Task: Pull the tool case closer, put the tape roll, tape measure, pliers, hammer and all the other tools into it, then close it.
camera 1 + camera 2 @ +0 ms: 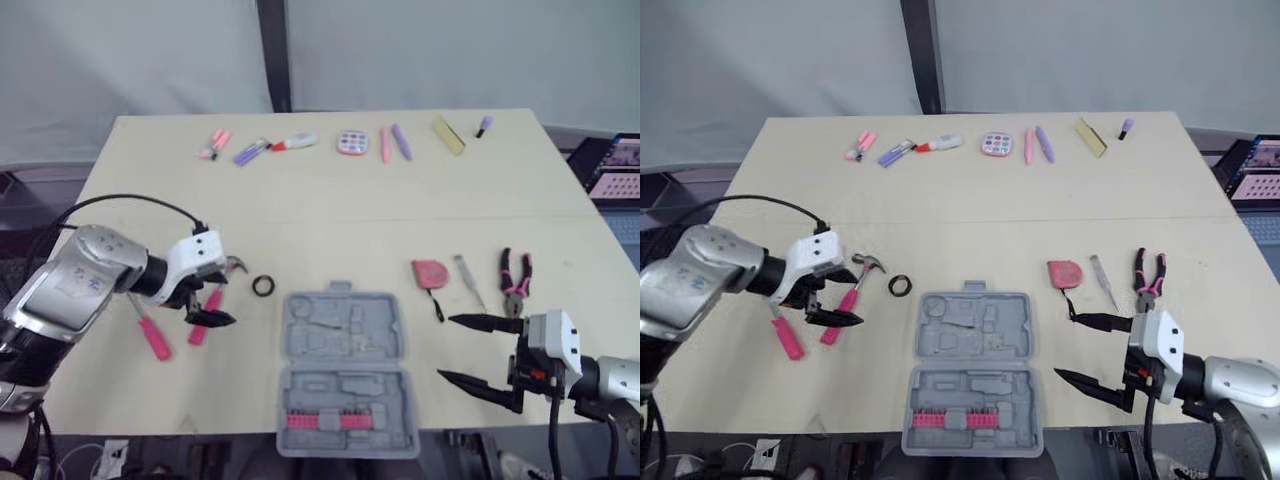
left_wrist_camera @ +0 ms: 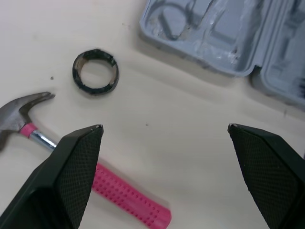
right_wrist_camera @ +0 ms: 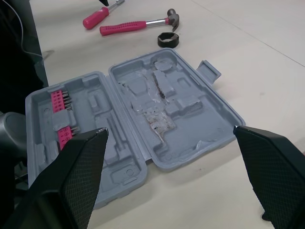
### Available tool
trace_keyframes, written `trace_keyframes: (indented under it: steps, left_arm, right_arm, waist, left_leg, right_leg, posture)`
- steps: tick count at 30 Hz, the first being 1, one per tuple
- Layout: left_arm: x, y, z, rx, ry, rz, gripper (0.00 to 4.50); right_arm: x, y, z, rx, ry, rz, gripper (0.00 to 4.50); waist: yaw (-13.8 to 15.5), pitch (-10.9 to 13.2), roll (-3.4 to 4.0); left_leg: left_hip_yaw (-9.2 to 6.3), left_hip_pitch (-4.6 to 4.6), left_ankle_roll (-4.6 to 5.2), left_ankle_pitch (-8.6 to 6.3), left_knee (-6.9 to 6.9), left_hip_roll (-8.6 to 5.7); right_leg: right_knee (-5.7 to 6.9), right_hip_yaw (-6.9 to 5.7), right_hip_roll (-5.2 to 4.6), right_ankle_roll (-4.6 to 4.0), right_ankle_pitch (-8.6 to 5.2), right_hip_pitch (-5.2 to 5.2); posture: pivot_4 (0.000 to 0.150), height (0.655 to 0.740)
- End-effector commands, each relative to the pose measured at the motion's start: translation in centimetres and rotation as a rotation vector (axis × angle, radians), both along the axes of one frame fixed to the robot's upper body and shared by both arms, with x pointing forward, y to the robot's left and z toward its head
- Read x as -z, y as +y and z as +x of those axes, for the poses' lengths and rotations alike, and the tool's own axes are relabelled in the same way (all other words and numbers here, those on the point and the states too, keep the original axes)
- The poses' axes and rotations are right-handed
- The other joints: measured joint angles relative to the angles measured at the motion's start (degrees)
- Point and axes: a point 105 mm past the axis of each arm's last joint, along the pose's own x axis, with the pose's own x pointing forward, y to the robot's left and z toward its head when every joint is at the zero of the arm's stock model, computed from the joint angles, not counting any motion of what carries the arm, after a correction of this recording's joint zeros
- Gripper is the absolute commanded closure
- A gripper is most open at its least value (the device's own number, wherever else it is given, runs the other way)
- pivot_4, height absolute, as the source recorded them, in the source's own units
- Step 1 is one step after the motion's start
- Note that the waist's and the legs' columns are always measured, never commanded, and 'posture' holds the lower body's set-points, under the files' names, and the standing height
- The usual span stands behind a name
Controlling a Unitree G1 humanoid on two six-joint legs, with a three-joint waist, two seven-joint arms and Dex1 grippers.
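A pale table (image 1: 330, 200) carries everything. The grey case (image 1: 345, 335) lies open and flat at the middle of its front edge, both halves facing up and hinged across the middle. The near half's rim reaches the table's front edge. What shows inside is a pink strip of bits (image 1: 325, 420) in the near half, at its front. The rest of both halves is moulded grey recesses, with a whitish scuffed patch in the far half.

The left gripper (image 2: 164, 127) hangs over the table left of the case. Its fingers are spread wide and hold nothing. In the left wrist view one finger sits in front of the hammer's handle. The right gripper (image 1: 446, 347) is right of the case near the front edge. It is also spread wide and holds nothing, its fingers pointing toward the case but apart from it.

The hammer (image 3: 126, 26) lies on the table left of the case. Its pink handle runs toward the front and its head lies near the tape roll. A pink screwdriver (image 1: 155, 340) lies just left of the hammer. The pliers (image 1: 516, 275), with pink and black handles, lie well right of the case, beyond the right gripper. The red tape measure (image 1: 430, 273) sits on the table just off the case's far right corner. A slim grey tool (image 1: 468, 278) lies between it and the pliers. The black tape roll (image 1: 263, 286) lies flat just off the case's far left corner, between the case and the hammer head.

A row of small items (image 1: 352, 143) lines the far edge.
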Motion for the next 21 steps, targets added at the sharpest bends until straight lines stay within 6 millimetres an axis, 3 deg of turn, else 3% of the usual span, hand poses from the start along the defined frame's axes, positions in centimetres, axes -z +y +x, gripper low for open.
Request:
trace_keyframes:
  steps: [1, 21]
  left_arm:
    - [-0.7, -0.6, 1.1, 0.028, -0.059, 0.076, 0.00]
    - [2.1, -3.0, 4.0, 0.128, -0.098, 0.231, 0.00]
  right_arm:
    - [-0.5, 0.0, 0.1, -0.004, -0.021, -0.008, 0.04]
    - [-0.3, -1.1, -0.2, 0.000, 0.012, -0.035, 0.04]
  waist:
    - [0.2, 0.0, -0.01]
    - [0.2, 0.0, -0.05]
  left_leg:
    - [-0.03, -0.01, 0.02, -0.01, 0.05, -0.02]
    - [-0.03, -0.06, 0.07, -0.04, 0.19, -0.02]
  right_leg:
    - [0.02, 0.00, -0.01, 0.00, 0.00, 0.01]
    - [0.12, -0.05, 0.00, 0.00, 0.00, -0.01]
  posture:
    - [0.150, 0.7400]
    - [0.150, 0.7400]
